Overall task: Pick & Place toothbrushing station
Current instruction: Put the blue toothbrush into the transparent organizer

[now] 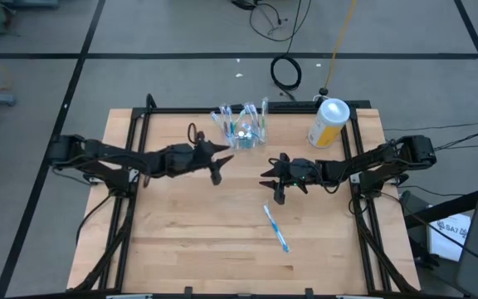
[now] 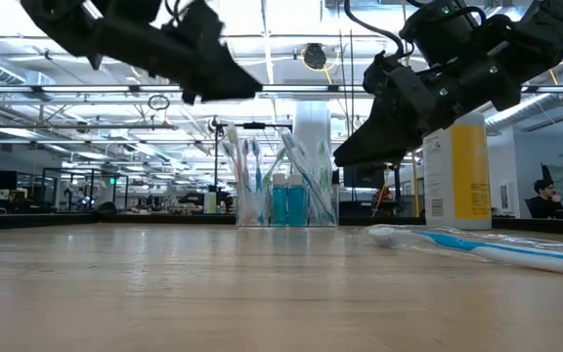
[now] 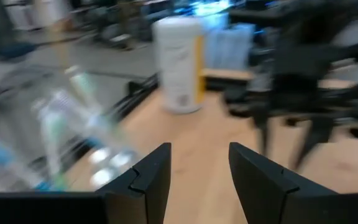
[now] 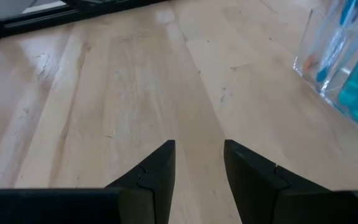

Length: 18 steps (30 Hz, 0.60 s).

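Note:
The clear plastic toothbrushing station (image 1: 243, 126) stands upright on its base at the table's far middle, with several toothbrushes and blue tubes in it; it also shows in the low view (image 2: 283, 191) and the right wrist view (image 4: 347, 62). My left gripper (image 1: 217, 166) hovers open and empty above the table, just near-left of the station. My right gripper (image 1: 274, 184) hovers open and empty, near-right of the station. A blue-and-white toothbrush (image 1: 275, 227) lies flat on the table on the near side of my right gripper.
A yellow canister with a white lid (image 1: 329, 123) stands at the table's far right, right of the station. Dark frame rails (image 1: 131, 133) run along the table's left, right and far edges. Bare wood (image 1: 189, 241) lies toward the near edge.

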Available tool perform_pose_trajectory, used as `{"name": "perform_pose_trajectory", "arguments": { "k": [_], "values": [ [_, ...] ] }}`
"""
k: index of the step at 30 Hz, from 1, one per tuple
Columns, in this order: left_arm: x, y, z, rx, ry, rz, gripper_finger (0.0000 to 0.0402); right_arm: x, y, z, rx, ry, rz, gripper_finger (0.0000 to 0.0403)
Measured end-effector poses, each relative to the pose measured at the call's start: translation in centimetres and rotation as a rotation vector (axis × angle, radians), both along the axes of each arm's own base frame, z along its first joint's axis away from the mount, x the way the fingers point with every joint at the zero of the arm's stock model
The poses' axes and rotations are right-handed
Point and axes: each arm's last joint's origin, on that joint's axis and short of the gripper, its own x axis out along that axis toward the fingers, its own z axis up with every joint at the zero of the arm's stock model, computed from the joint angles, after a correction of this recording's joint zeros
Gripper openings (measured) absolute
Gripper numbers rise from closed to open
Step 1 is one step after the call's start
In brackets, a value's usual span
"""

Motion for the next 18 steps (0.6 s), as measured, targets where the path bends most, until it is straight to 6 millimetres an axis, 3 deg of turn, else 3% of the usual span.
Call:
{"name": "perform_pose_trajectory", "arguments": {
  "k": [4, 10, 14, 18],
  "values": [
    [-0.5, -0.3, 0.9, -0.023, -0.022, -0.100, 0.0168, -0.1, 0.8, -0.1, 0.069, 0.007, -0.005, 0.0128],
    [-0.8, -0.3, 0.0, -0.022, 0.086, -0.114, 0.0168, -0.1, 3.3, 0.0, 0.083, 0.000, 0.019, 0.0128],
    [-1.2, -0.4, -1.3, -0.137, 0.199, -0.092, 0.0168, 0.4, 5.0, 1.0, 0.089, -0.005, 0.059, 0.0128],
    [-1.3, -1.3, -1.8, -0.278, 0.225, -0.171, 0.0168, 0.9, 6.6, 1.9, 0.090, 0.116, 0.071, 0.0128]
  ]
}}
